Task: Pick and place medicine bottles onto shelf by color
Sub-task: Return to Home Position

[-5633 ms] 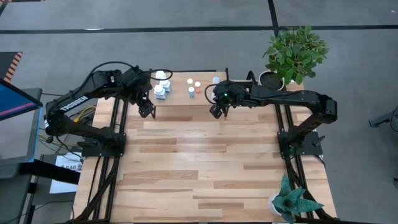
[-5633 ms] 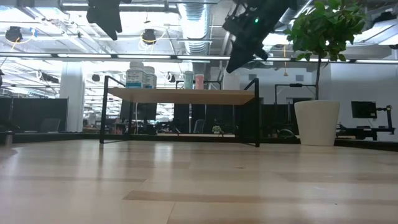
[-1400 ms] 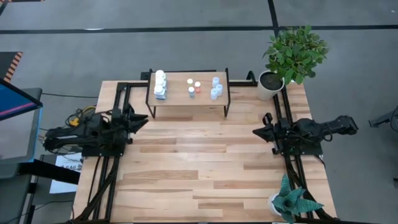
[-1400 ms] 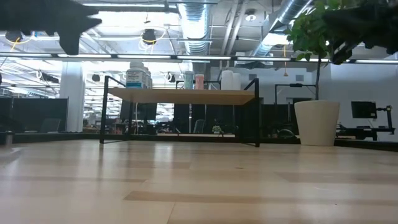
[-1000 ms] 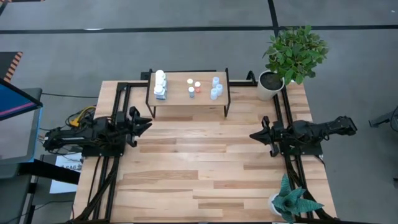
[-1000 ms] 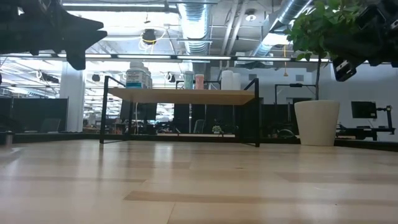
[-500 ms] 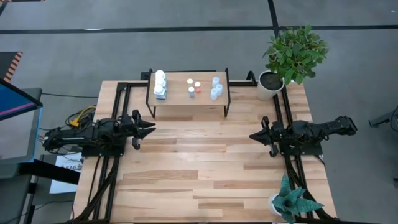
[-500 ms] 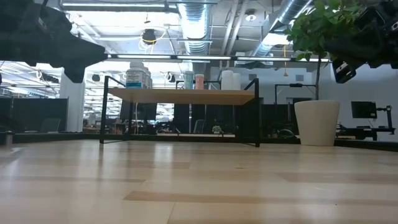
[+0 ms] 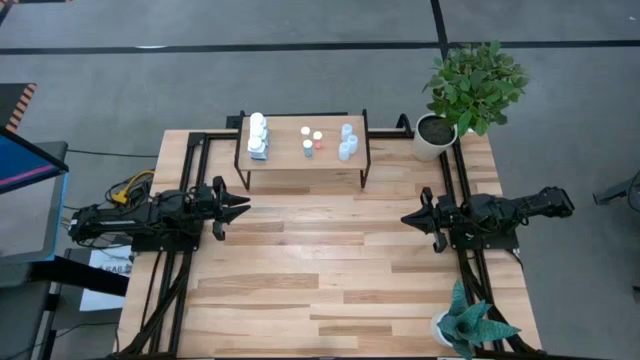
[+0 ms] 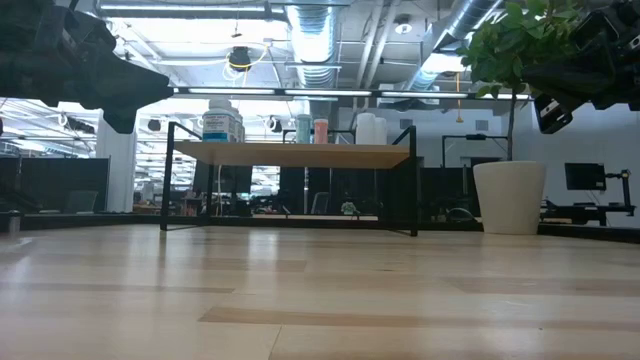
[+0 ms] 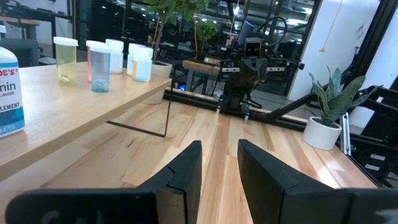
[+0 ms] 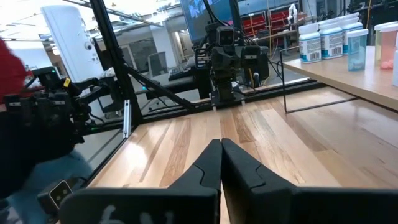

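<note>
— Two arms are in view, both folded low. What is the status of each hand?

— Left hand (image 9: 233, 206): just inside the left edge of the worktop (image 9: 320, 270), on the far half of that edge, pointing inward. Its fingers are parted with a clear gap between them, and nothing is held. Right hand (image 9: 413, 218): near the right edge, facing the left hand across the boards. Its fingers are pressed together with nothing between them.

— Where is the shelf?

— Shelf (image 9: 290, 158): it stands at the middle of the worktop's far edge, legs on the boards, well apart from both hands.

— Where are the medicine bottles (image 10: 222, 124)?

— All are upright on the shelf top, in three groups.
White bottles (image 9: 258, 136), with blue labels: at the end toward the left arm, packed close together.
Small capped bottles (image 9: 312, 139), with yellow, pink and blue bodies: at the middle.
Pale-blue bottles (image 9: 346, 141): at the end toward the right arm.

— Are there other items?

— Leafy plant (image 9: 472, 80) in a white pot: far right corner of the worktop. Spiky plant (image 9: 470, 325): near right corner.
</note>
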